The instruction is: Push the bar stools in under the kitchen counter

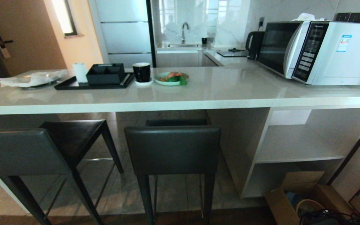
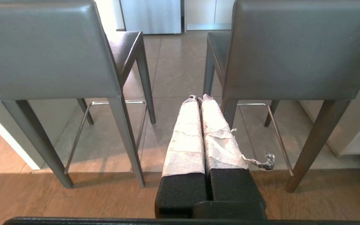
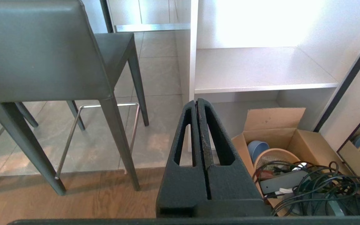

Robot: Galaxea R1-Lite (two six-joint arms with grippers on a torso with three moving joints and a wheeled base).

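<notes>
Bar stools: left one [image 1: 27, 150] facing the desk, right one [image 1: 172, 148] seat partly under desk [image 1: 217, 93]. Left gripper [image 2: 198, 98] fingers pressed together, right gripper [image 3: 196, 103] too, both holding nothing.

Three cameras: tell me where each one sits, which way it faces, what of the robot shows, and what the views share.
Head view: high, facing forward and down over the kitchen counter at both bar stools' backrests; no robot part shows.
Left wrist view: low, behind the shut left hand, aimed between the left stool and right stool.
Right wrist view: low, behind the shut right hand, facing the white shelves and a cardboard box.
Shared: the right stool appears in all three views.
</notes>
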